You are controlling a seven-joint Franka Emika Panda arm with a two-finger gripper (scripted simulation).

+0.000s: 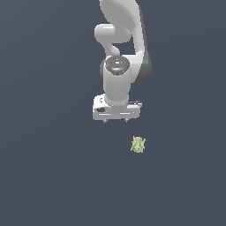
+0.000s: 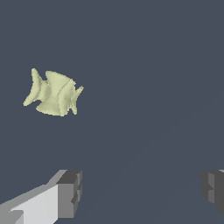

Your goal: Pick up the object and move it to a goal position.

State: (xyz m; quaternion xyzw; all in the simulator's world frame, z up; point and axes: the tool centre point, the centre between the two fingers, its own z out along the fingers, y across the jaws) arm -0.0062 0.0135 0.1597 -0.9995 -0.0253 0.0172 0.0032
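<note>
Now, in the exterior view, we see our gripper (image 1: 115,120) mid-frame, with the object (image 1: 138,144) apart, lower right, waiting to be picked up. In the wrist view, our fingers (image 2: 69,194) are wide apart, holding nothing, ready to close around the object (image 2: 53,92) at upper left.

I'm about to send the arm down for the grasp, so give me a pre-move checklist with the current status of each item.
1. Gripper open: ok, fingers stand wide apart in the wrist view.
2. Nothing held between the fingers: ok.
3. Object visible in both views: ok.
4. Gripper centred over the object: not ok, it lies off to one side, outside the finger gap.
5. Surface around the object free of obstacles: ok.
6. Goal position marked: cannot tell, no marker shows.
</note>
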